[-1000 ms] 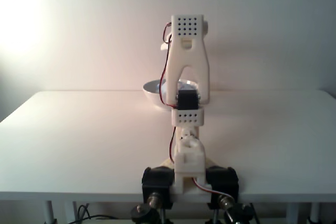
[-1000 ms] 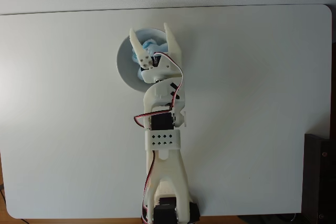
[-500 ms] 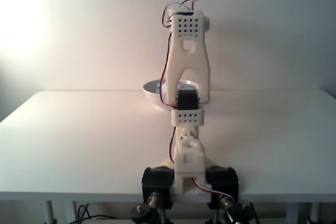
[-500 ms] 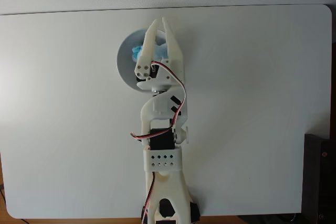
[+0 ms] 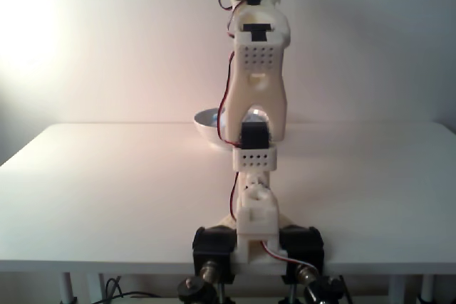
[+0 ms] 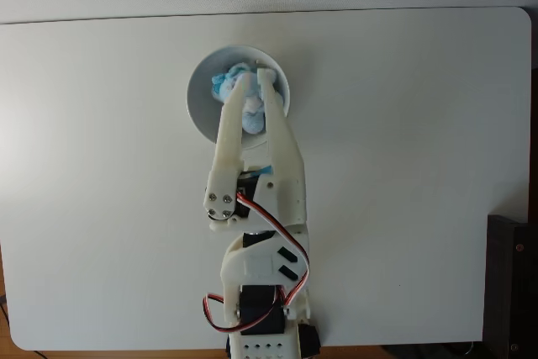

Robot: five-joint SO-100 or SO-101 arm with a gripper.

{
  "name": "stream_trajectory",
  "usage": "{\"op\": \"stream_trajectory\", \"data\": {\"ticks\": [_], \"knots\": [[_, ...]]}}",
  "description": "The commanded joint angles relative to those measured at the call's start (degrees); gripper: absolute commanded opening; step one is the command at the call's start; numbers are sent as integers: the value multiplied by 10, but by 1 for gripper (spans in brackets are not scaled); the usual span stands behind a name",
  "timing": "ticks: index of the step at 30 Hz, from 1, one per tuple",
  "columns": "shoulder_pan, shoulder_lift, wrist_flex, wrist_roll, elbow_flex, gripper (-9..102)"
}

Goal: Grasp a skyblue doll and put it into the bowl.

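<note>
The white bowl (image 6: 198, 100) stands on the far middle of the white table, and the skyblue doll (image 6: 253, 115) lies inside it. In the top-down fixed view my gripper (image 6: 253, 78) hangs high over the bowl, its tips nearly together with nothing between them, and the doll shows through the slim gap lower down. From the front fixed view the upright arm (image 5: 255, 83) covers most of the bowl (image 5: 207, 123), so the doll is mostly hidden there.
The arm's base (image 5: 255, 236) is clamped at the table's near edge. A dark object (image 6: 512, 287) sits off the table's right side in the top-down fixed view. Bare tabletop (image 6: 101, 191) lies left and right of the arm.
The gripper went from wide open around the doll to nearly closed. The arm rose and drew back toward its base. The doll stayed in the bowl.
</note>
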Motion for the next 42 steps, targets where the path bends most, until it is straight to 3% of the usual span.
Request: {"op": "stream_trajectory", "data": {"ticks": [1,27,31,42], "knots": [[-5,125,-4,-2,69,0],[-2,664,11,-5,673,0],[-1,758,101,-5,692,0],[2,759,423,-4,560,0]]}}
